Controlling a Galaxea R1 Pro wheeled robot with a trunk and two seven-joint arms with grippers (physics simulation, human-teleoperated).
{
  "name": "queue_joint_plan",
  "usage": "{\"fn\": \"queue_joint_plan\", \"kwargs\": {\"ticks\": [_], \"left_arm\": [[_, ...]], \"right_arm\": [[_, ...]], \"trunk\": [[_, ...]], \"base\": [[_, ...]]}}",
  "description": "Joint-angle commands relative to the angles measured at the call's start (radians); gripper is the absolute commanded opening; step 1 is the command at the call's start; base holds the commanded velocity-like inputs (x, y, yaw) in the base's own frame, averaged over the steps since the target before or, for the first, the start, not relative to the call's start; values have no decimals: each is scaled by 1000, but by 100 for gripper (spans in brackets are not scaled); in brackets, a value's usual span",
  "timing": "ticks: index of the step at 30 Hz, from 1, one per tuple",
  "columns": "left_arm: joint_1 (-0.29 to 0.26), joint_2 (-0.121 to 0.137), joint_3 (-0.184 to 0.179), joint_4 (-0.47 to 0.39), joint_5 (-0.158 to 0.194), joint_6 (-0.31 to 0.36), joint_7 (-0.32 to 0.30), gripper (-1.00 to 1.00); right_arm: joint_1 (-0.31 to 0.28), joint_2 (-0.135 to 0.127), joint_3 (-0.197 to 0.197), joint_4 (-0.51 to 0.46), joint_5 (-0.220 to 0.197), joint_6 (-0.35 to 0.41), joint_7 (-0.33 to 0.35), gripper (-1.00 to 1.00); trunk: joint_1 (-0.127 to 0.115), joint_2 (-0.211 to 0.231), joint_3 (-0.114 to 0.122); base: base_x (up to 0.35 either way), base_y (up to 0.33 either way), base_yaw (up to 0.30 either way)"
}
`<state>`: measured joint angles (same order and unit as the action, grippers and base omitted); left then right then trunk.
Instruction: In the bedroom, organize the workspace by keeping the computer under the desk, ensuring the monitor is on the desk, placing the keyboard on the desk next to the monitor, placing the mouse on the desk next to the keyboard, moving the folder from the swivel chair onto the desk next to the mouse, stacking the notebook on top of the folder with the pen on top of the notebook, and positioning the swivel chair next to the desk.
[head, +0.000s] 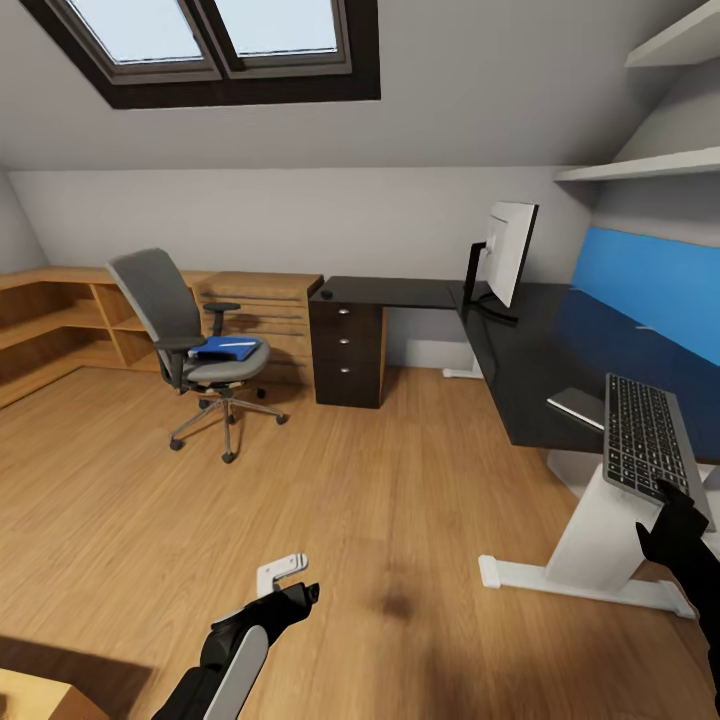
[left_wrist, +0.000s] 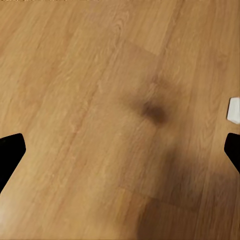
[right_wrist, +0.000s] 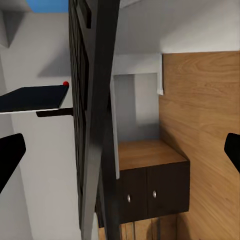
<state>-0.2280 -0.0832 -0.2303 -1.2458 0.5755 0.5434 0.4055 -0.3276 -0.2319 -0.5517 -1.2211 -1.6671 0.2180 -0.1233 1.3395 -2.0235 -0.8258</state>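
While head-seen, keyboard (head: 645, 436) on desk by open right tool (head: 672, 505); key side wrist-seen.

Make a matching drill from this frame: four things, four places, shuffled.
Things:
1. folder
2. monitor
3. keyboard
4. chair

Places:
A. by the right hand, on the desk's near end
B. on the wood floor, left of the drawer unit
C. on the chair seat
D. standing on the desk near its inner corner

Pairs: 1-C, 2-D, 3-A, 4-B
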Motion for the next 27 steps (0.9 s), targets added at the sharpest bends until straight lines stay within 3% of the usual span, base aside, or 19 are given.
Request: {"fn": "queue_joint_plan", "kwargs": {"ticks": [1, 27], "left_arm": [[-1, 1, -1, -1, 11, 1, 8, 100], [-1, 1, -3, 13, 6, 1, 1, 100]], "right_arm": [[-1, 0, -2, -1, -8, 4, -7, 100], [-1, 2, 1, 0, -9, 4, -7, 100]], "trunk": [[0, 0, -1], [0, 0, -1]], "base": [[0, 0, 0], [33, 14, 0]]}}
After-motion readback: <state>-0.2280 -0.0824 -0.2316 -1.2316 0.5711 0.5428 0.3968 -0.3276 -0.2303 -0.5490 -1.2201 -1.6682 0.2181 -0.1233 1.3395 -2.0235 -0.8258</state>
